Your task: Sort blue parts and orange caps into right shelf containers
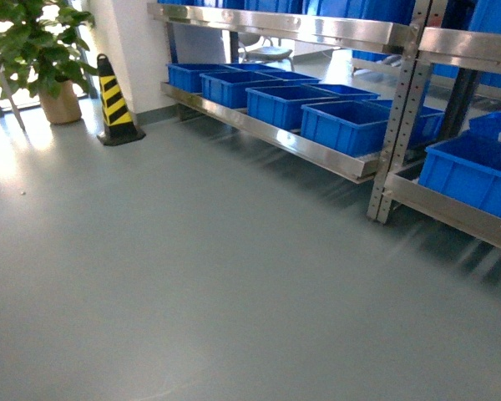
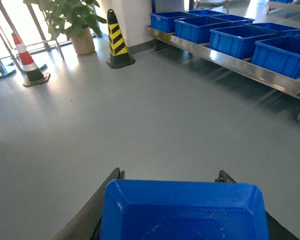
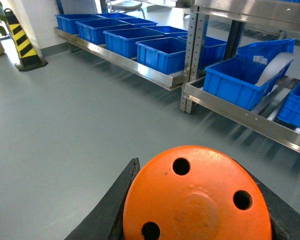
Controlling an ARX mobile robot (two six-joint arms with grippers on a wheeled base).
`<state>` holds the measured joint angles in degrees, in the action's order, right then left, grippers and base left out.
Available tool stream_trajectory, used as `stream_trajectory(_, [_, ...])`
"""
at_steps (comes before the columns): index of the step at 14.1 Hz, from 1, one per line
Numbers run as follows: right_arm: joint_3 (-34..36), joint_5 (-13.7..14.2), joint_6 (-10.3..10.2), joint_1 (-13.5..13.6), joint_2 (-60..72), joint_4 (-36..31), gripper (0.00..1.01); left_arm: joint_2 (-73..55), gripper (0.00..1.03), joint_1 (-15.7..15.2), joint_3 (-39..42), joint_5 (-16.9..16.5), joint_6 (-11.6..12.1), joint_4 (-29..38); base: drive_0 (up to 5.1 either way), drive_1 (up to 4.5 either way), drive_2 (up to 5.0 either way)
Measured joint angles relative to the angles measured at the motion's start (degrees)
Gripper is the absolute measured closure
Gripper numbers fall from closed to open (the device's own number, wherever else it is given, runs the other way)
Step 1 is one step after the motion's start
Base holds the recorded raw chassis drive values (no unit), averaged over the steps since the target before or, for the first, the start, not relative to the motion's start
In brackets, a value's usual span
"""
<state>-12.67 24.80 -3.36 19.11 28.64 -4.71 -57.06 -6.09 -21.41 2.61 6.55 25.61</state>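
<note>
Grey floor [image 1: 192, 292]; right pincer [image 3: 197, 220] around orange cap [image 3: 197, 200] (three-holed top), left pincer [image 2: 182, 220] around blue part [image 2: 182, 210].

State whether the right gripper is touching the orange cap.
Touching. In the right wrist view the orange cap sits clamped between the dark fingers of the right gripper, with no gap at either side.
</note>
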Motion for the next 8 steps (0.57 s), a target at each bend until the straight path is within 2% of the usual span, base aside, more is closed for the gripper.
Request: stream_trajectory(8, [0.00, 0.00, 0.00, 0.00, 0.00, 0.02, 0.58, 0.02, 0.59, 0.00, 0.00, 0.00, 0.02, 0.00, -1.5, -1.48, -1.5])
